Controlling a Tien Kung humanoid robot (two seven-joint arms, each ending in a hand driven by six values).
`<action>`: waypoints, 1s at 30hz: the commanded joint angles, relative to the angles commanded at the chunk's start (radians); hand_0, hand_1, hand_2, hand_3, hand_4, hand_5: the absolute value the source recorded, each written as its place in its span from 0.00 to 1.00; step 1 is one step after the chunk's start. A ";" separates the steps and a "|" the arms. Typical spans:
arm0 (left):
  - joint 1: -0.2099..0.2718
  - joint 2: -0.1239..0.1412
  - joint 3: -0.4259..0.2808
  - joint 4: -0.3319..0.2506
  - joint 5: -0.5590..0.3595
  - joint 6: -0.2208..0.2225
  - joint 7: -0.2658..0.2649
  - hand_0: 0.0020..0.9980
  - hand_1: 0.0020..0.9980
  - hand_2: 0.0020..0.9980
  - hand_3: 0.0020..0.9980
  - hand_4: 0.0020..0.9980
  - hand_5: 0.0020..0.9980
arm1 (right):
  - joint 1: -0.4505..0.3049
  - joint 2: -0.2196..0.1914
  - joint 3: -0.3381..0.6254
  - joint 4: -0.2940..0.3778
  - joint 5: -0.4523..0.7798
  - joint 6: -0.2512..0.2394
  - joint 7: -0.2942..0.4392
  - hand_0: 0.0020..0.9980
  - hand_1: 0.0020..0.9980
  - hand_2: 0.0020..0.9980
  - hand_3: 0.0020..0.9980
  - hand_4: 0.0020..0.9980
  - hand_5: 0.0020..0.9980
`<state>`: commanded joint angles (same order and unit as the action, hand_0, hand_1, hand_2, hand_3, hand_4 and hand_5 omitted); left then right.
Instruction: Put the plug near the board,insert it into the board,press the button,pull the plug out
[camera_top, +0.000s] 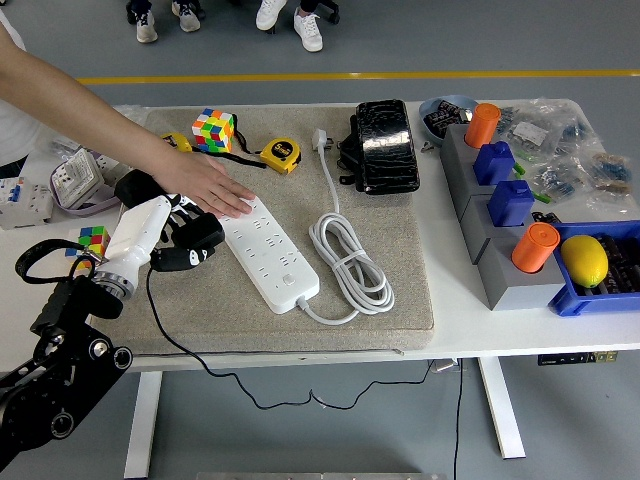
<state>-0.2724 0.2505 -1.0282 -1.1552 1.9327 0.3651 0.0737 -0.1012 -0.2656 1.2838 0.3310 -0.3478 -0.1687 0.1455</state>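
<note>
A white power strip (268, 256) lies diagonally on the grey mat (400, 300), its white cable coiled (350, 262) to the right. My left hand (185, 240), white with black fingers, is shut on a black plug (196, 236) whose black cord trails down over the table's front edge. The plug is off the strip now, held a little to its left above the mat. A person's hand (212, 183) reaches in from the upper left and presses flat on the strip's far end. My right arm is out of view.
A Rubik's cube (214, 130), a yellow tape measure (281, 155) and a black case (383, 145) sit at the mat's far side. A small cube (93, 240) lies left of my hand. Grey blocks with orange and blue pieces (505, 200) and a blue bin holding a lemon (584, 260) fill the right.
</note>
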 joint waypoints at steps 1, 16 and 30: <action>-0.001 -0.001 0.000 0.008 0.001 0.001 0.000 0.28 0.42 0.43 0.54 0.73 0.00 | 0.000 0.000 0.000 0.000 -0.001 0.000 0.000 0.55 0.58 0.54 0.51 0.84 0.35; 0.002 -0.001 -0.017 0.060 -0.001 -0.013 0.004 0.35 0.47 0.53 0.56 0.93 0.15 | 0.001 0.001 0.002 0.001 -0.002 0.000 0.000 0.55 0.58 0.54 0.51 0.84 0.35; 0.015 0.006 -0.053 0.040 0.006 -0.032 0.017 0.58 0.72 0.73 0.72 1.00 0.39 | 0.001 0.001 0.005 0.003 -0.005 0.000 0.000 0.55 0.58 0.54 0.51 0.84 0.35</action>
<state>-0.2570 0.2569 -1.0809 -1.1155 1.9385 0.3333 0.0907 -0.1003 -0.2644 1.2885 0.3336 -0.3530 -0.1683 0.1460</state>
